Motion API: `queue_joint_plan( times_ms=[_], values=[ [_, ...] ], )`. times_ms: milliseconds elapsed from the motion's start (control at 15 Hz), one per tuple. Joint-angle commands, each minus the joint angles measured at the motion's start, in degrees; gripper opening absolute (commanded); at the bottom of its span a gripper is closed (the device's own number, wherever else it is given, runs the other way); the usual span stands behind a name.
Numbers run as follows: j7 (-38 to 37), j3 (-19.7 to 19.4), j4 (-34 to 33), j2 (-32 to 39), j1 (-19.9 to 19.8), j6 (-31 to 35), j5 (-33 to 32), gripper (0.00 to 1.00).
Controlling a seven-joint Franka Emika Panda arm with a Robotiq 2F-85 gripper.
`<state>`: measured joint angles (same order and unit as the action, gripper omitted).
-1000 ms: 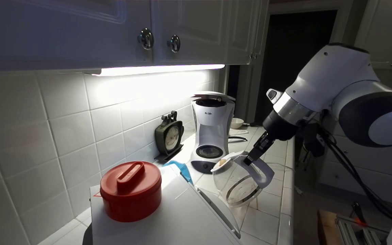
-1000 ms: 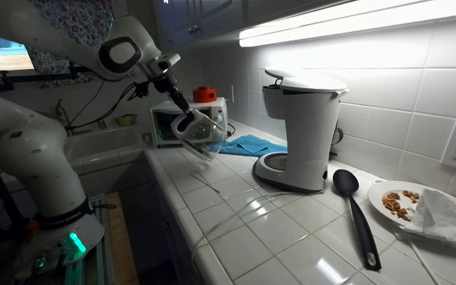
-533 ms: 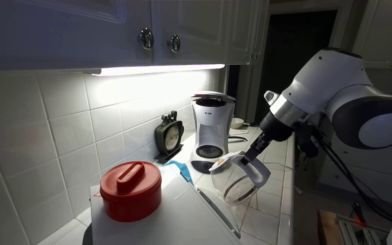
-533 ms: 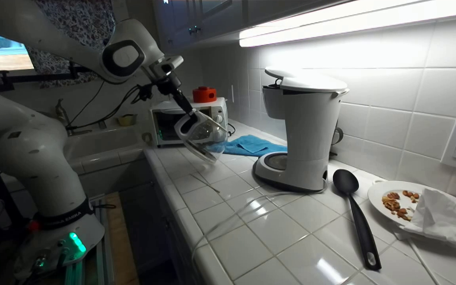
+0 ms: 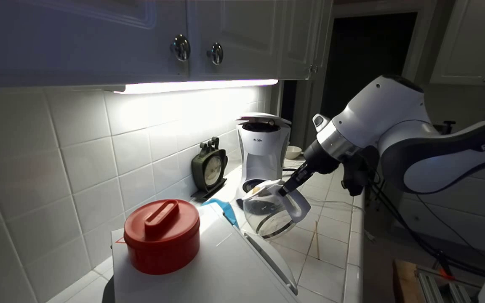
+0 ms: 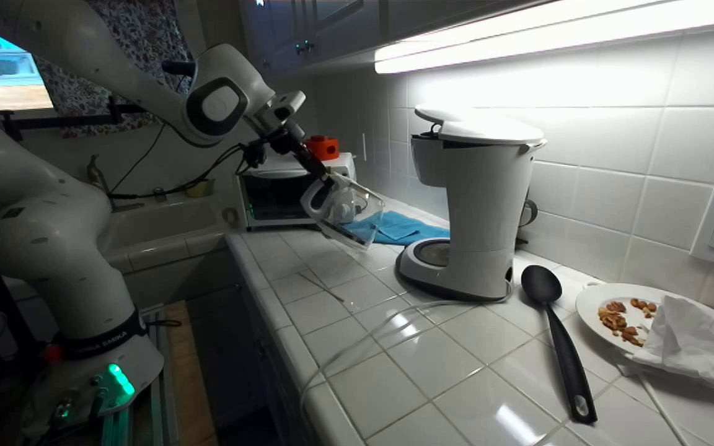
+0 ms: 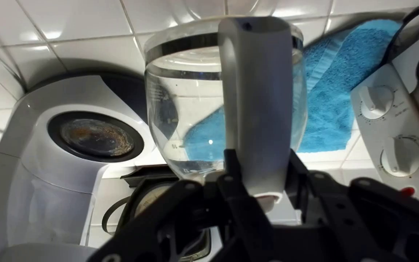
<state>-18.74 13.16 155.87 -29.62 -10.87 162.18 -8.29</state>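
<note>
My gripper (image 7: 261, 156) is shut on the grey-white handle (image 7: 258, 91) of a clear glass carafe (image 7: 191, 109), with a finger on each side. In both exterior views the carafe (image 5: 263, 212) (image 6: 354, 217) hangs tilted above the white tiled counter. The gripper (image 5: 283, 191) (image 6: 328, 181) comes down to it at a slant. A white coffee maker (image 5: 261, 143) (image 6: 487, 210) stands beside the carafe. Its lid (image 5: 263, 116) is raised over a dark opening. Its round hot plate (image 7: 96, 136) shows bare in the wrist view, left of the carafe.
A blue towel (image 6: 400, 228) lies behind the carafe, by a white toaster oven (image 6: 282, 195) bearing a red lidded pot (image 5: 162, 240). A dark green scale (image 5: 209, 168) leans near the wall. A black spoon (image 6: 558, 334), a plate (image 6: 589, 310) with nuts, thin sticks (image 6: 320, 286) and a cord (image 6: 382, 325) lie on the counter.
The arm has carried the carafe toward the wall and closer to the coffee maker, slightly lower. It stays tilted in the grip. The counter things have not moved.
</note>
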Motion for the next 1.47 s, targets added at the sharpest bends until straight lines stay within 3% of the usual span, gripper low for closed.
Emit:
queue_joint_plan(
  times_ms=[0, 800, 1400],
  values=[
    [-0.7, 2.9, -5.5, 6.0, -4.6, 5.5, -4.2, 0.09],
    [-1.7, 16.0, -17.7, 21.0, -19.0, 17.7, -14.6, 0.09],
    [-0.8, 21.6, -18.0, 27.1, -21.5, 23.1, -16.9, 0.09]
  ],
)
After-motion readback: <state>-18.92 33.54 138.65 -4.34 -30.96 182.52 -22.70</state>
